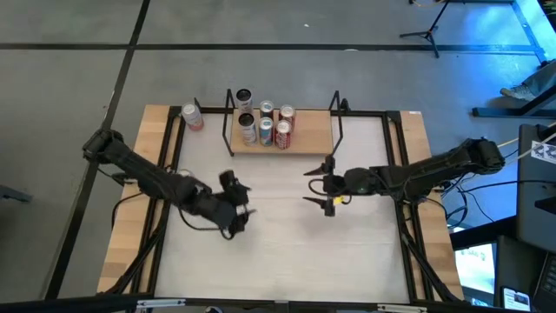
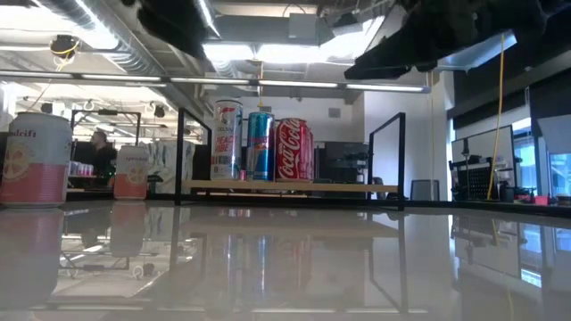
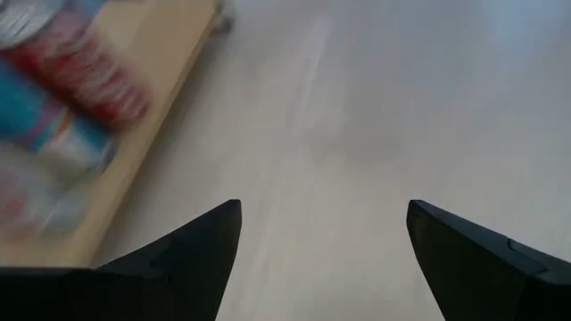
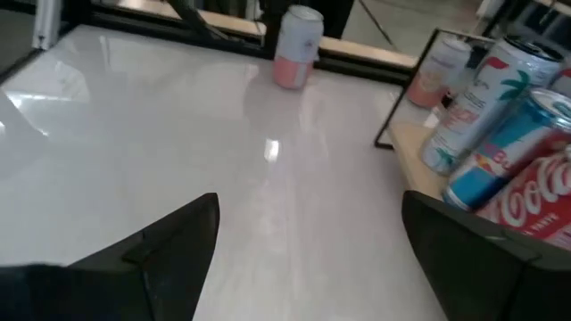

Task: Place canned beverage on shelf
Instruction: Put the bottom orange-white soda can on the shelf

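The shelf (image 1: 304,141) is a light-wood board on a black wire frame at the table's far middle. Several cans stand upright on it, among them a red cola can (image 2: 293,149), a blue can (image 2: 260,144) and a white can (image 2: 227,138). A pink can (image 1: 192,116) stands on the table left of the shelf and also shows in the right wrist view (image 4: 297,46). My left gripper (image 1: 248,202) is open and empty over the table's middle, near side of the shelf (image 3: 134,152). My right gripper (image 1: 311,185) is open and empty, to the right of the left one.
Another pink can (image 4: 437,71) stands by the shelf's far left post. Black frame rails (image 1: 404,200) run along the table's left and right sides. The white tabletop (image 1: 278,252) lies bare between the grippers and the near edge.
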